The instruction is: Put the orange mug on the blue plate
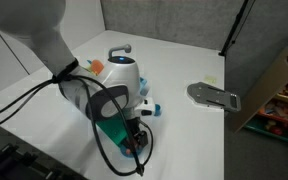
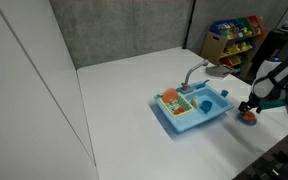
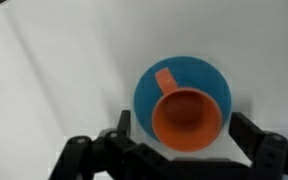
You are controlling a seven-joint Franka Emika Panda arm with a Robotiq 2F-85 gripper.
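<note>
Orange mug (image 3: 188, 118) sits upright on the blue plate (image 3: 209, 72), which rests on the white counter (image 3: 54, 80) (placement looks done). End effector (image 3: 182, 122) is spread, its fingers left and right of the mug without touching, so the mug stands unaided.

One orange mug (image 3: 187, 118), one blue plate (image 3: 206, 72)

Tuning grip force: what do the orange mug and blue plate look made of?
The orange mug: likely plastic, smooth, uniform saturated colour, moulded-looking handle. The blue plate: probably plastic too, flat even colour, no glaze highlights. Blurry view, so not certain.
</note>
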